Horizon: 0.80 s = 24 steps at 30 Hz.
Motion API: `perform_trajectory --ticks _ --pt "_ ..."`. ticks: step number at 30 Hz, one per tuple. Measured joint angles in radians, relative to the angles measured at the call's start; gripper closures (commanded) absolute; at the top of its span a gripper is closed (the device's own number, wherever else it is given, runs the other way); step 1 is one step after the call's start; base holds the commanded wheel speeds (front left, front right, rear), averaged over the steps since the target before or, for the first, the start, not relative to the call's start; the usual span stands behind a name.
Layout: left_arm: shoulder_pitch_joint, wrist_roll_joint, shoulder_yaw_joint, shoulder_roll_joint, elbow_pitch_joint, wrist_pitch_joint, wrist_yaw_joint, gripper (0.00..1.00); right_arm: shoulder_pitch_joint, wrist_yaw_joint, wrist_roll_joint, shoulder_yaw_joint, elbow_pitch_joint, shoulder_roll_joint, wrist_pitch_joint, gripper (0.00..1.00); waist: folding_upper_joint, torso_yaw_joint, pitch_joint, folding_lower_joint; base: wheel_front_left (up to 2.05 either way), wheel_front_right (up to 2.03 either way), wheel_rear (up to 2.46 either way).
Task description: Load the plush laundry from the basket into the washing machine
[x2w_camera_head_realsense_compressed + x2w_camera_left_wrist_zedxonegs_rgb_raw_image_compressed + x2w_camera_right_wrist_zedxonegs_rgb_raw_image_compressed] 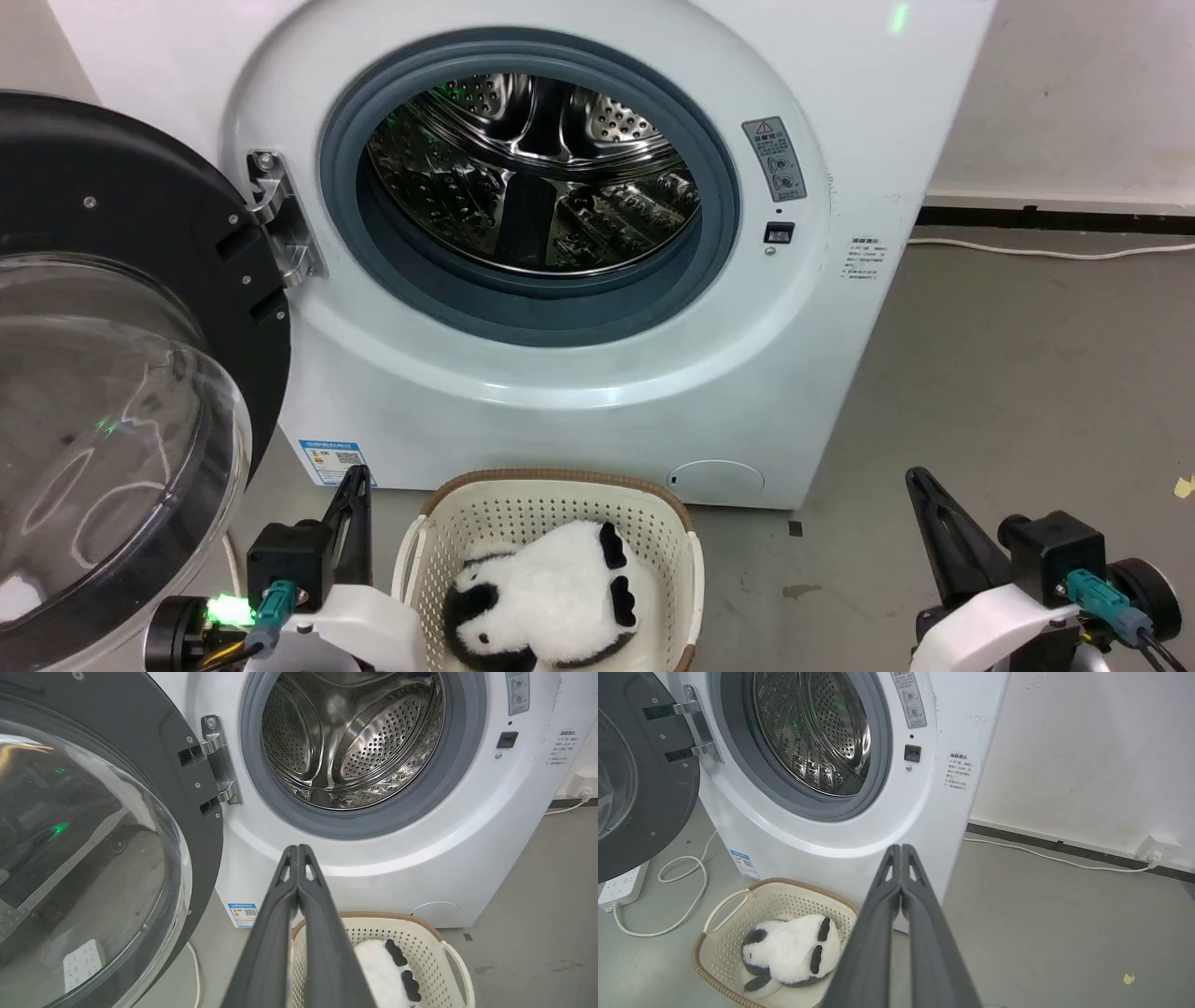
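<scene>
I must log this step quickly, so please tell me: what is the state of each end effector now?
Left dark two-finger end effector: closed, holding nothing.
Right dark two-finger end effector: closed, holding nothing.

Even indoor light, glare on steel drum, wrist views bowed, sharp

The washing machine stands with its round mouth unblocked, the drum open behind the grey seal. Its door is swung wide on the left and walls off that side. The basket sits just before the machine, open-topped over the plush laundry, with open floor to its right.
</scene>
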Motion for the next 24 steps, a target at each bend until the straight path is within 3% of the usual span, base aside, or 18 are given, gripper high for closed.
perform_trajectory --ticks 19,20,21,22,24 --pt "0.000 0.000 0.000 0.000 0.000 0.000 0.000 1.00 0.000 0.000 0.000 0.000 0.000 0.000 0.000 1.00 0.0000 0.000 0.000 0.0000 0.00 0.00 0.00" --pt "0.000 0.000 0.000 0.000 0.000 0.000 0.000 0.00 0.000 0.000 0.001 0.000 0.000 0.000 0.000 0.00 0.0000 0.000 0.000 0.0000 0.00 0.00 0.00" --pt "0.000 0.000 0.000 0.000 0.000 0.000 0.000 1.00 0.000 0.000 0.001 0.000 0.001 0.000 0.000 1.00 0.0000 0.000 0.000 0.0000 0.00 0.00 0.00" --pt "0.000 0.000 0.000 0.000 0.000 0.000 0.000 0.00 0.000 0.000 0.001 0.000 0.001 0.000 0.000 0.00 0.0000 0.000 0.000 0.0000 0.00 0.00 0.00" --pt "0.000 0.000 0.000 0.000 0.000 0.000 0.000 0.00 0.000 0.000 0.001 0.000 0.001 0.000 0.000 0.00 0.0000 0.000 0.000 0.0000 0.00 0.00 0.00"
